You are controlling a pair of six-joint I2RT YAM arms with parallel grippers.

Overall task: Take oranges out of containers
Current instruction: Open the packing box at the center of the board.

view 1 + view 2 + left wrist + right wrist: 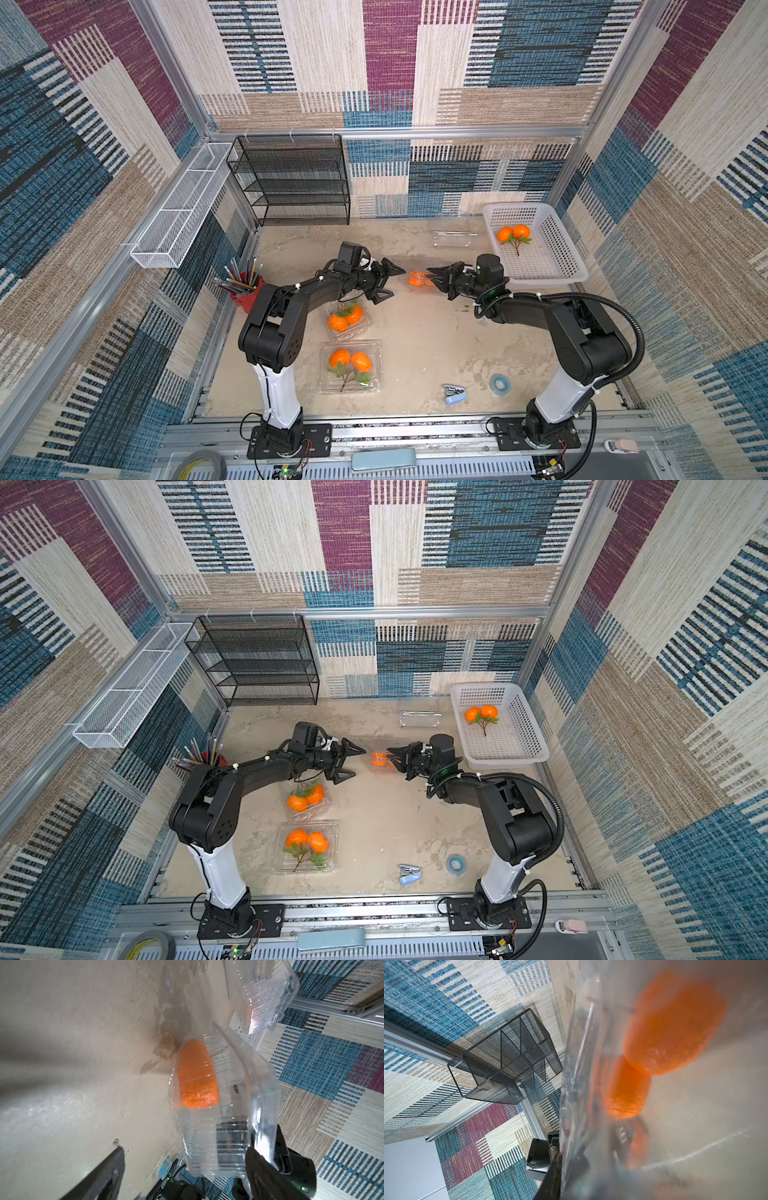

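Note:
A clear container with two oranges inside hangs above the table's middle, tilted, between both arms. My right gripper is shut on this container's edge; in the right wrist view the plastic wall fills the right half, with the blurred oranges behind it. My left gripper stands open just left of it. In the left wrist view one of its fingers sits against the container's rim. Two more containers with oranges lie at the front left. An empty container lies at the back.
A white perforated basket at the back right holds a stemmed pair of oranges. A black mesh shelf and a white wire rack stand at the back left, with a red pencil cup. A stapler and a tape roll lie in front.

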